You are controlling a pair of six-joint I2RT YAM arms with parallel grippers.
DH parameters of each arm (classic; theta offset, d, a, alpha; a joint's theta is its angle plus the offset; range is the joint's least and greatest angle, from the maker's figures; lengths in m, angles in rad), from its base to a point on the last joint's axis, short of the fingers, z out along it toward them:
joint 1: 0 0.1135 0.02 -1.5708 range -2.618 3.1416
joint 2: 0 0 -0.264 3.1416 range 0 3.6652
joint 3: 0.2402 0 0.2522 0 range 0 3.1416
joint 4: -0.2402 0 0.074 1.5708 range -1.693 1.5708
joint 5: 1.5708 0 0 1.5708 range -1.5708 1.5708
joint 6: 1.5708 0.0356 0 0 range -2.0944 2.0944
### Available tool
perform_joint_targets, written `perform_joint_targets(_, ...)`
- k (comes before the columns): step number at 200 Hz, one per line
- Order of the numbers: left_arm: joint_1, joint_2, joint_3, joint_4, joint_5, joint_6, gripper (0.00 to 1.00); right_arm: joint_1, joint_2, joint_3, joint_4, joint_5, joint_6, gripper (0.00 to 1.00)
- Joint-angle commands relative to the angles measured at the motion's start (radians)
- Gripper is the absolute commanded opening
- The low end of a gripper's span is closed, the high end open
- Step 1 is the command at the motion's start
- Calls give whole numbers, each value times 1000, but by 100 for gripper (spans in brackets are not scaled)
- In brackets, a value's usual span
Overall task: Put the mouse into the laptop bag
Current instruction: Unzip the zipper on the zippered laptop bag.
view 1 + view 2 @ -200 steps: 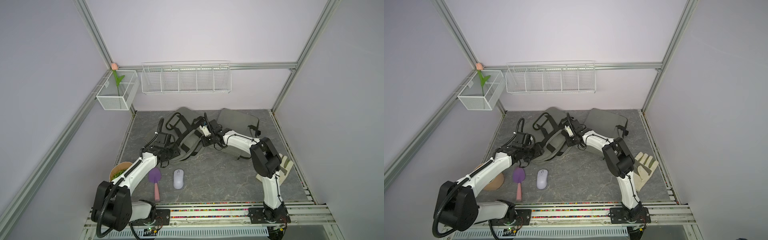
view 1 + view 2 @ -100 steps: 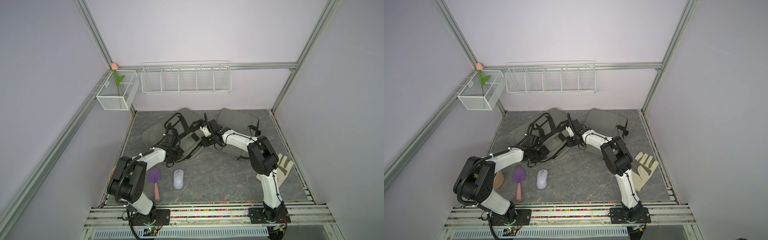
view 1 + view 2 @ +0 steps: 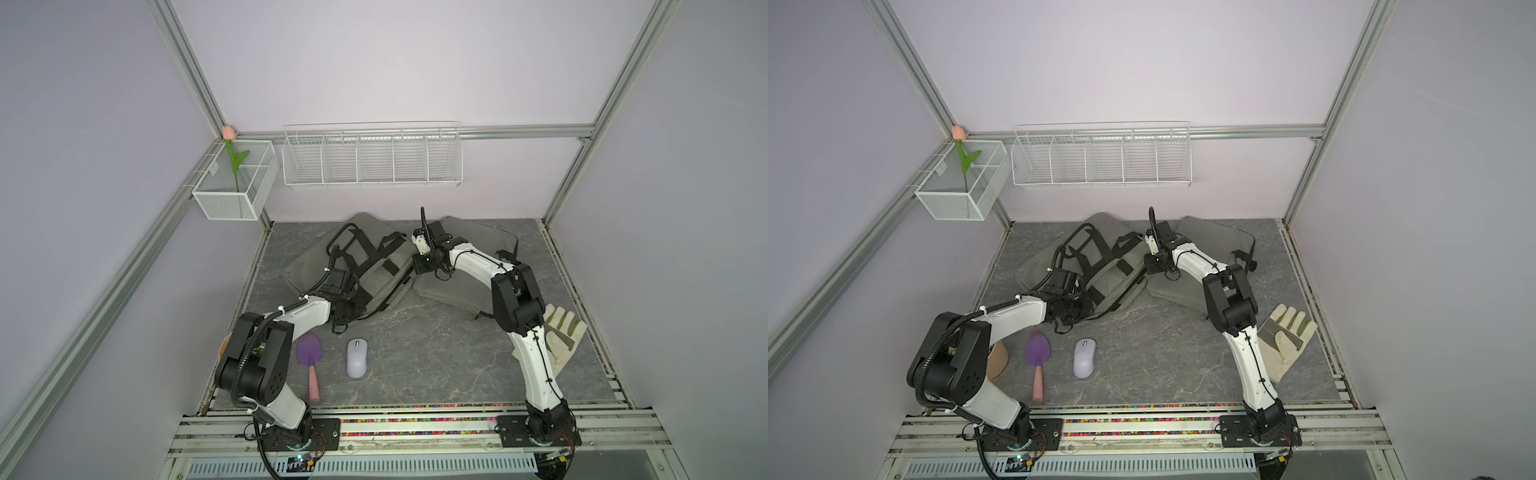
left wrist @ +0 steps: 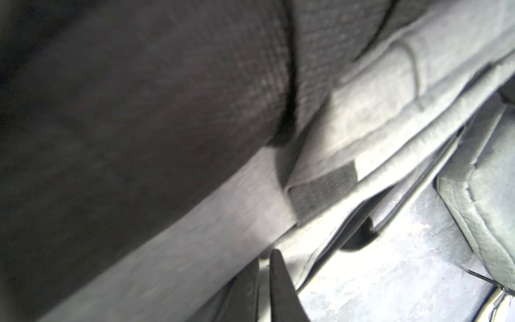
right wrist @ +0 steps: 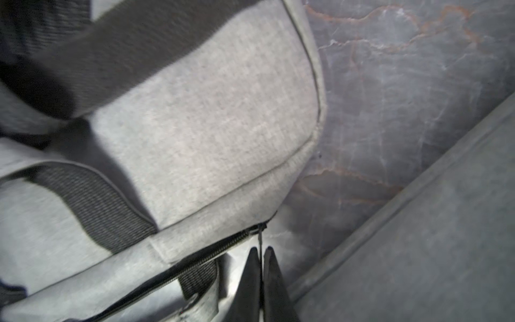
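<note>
Mouse (image 3: 357,358) lies on bench (image 3: 436,353) near the front, well apart from bag (image 3: 376,276) and just beside purple trowel (image 3: 309,358); neither hand has it. Right hand (image 5: 260,252) is clamped tight on zip pull (image 5: 260,239) at bag's corner. Left hand (image 4: 264,258) is nearly closed, seemingly nipping bag's edge fabric, but the view is blurred. Stage looks like opening the bag: the stretch of zip in the right wrist view looks parted. Left to do: finish unzipping, grab mouse, drop it in. Bench is grey and marbled, and carries second grey case (image 3: 465,253) and glove (image 3: 559,334). Lilac walls, wire baskets (image 3: 372,160), tulip (image 3: 229,133).
</note>
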Motion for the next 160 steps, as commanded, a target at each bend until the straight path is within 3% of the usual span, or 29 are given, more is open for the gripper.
perform_joint_targets(1, 9, -7, 18, -83, -31, 16, 13, -68, 26, 57, -37, 77, -7, 7)
perform_joint_targets(67, 2, 35, 27, -63, -2, 2, 13, -97, 63, 140, -5, 66, 12, 7)
perform_joint_targets(112, -35, -41, 110, -88, 12, -9, 16, -84, -39, -3, 109, 11, 43, 42)
perform_joint_targets(160, -102, -150, 289, -198, -27, 13, 18, 11, -319, -341, 255, 27, 82, 51)
